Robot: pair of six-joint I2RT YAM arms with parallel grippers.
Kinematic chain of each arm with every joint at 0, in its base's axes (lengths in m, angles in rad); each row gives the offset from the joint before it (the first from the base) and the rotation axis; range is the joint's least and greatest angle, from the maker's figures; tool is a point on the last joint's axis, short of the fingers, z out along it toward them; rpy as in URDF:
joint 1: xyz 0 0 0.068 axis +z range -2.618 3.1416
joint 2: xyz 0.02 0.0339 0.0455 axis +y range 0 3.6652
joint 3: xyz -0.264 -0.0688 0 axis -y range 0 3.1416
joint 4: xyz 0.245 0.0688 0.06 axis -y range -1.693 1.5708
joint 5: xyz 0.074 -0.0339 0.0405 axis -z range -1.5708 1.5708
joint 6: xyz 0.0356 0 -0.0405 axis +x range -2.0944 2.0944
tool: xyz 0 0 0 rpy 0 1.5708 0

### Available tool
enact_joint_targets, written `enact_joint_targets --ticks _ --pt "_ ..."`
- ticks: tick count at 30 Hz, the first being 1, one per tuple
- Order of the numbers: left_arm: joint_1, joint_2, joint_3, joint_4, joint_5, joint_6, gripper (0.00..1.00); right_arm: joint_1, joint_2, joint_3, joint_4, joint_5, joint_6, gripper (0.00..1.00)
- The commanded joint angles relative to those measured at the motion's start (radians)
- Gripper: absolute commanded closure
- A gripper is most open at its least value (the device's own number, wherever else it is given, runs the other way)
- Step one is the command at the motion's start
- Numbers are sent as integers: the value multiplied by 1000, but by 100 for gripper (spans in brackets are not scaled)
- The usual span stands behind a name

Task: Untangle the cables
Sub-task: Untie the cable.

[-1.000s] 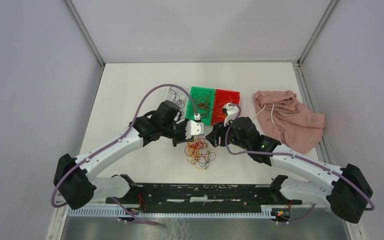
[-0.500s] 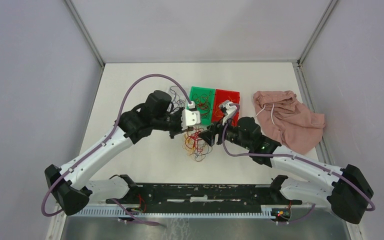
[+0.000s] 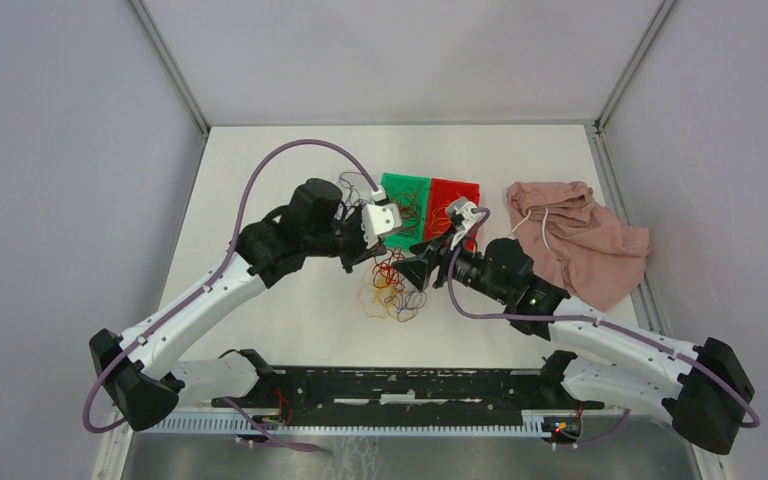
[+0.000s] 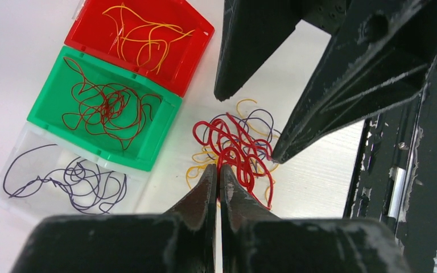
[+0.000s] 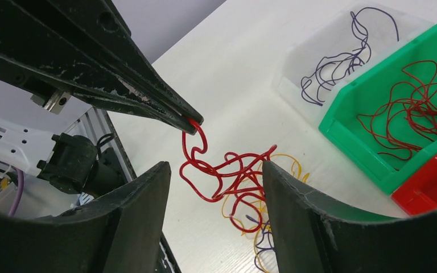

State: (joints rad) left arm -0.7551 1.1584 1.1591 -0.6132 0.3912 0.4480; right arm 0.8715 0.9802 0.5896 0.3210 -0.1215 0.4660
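The worktop [image 3: 260,200] carries a pink cloth [image 3: 580,240], which is spread well to the right of the green bin [image 4: 51,108]. The clump of cables [image 3: 390,290] is located on the worktop just in front of the green bin. The right tool [image 5: 213,168] is held open at the clump. The left tool [image 4: 219,176] is closed on a red cable [image 4: 230,145], which is raised out of the clump.

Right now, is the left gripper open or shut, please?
Shut: the left gripper pinches a red cable, jaws closed together.
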Motion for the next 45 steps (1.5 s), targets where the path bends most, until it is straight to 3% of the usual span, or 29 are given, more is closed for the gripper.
enact_joint_targets --ticks 1,8,18,28,33,37,45 --pt "-7 -8 8 61 -31 -94 97 24 30 28 75 26 -2 33" --pt "-7 -11 17 67 4 -140 97 36 80 62 62 130 -15 33" --pt "-7 -17 -9 73 -15 -113 97 40 105 64 129 100 14 34" --pt "-7 -25 30 35 42 -95 97 41 177 106 84 205 15 39" --pt "-6 -13 98 -7 137 -94 97 50 195 111 83 309 -37 42" --pt "-6 16 196 -97 332 -114 97 59 234 131 92 392 -63 43" --pt "-7 39 345 -195 534 -137 97 60 287 141 90 389 -52 43"
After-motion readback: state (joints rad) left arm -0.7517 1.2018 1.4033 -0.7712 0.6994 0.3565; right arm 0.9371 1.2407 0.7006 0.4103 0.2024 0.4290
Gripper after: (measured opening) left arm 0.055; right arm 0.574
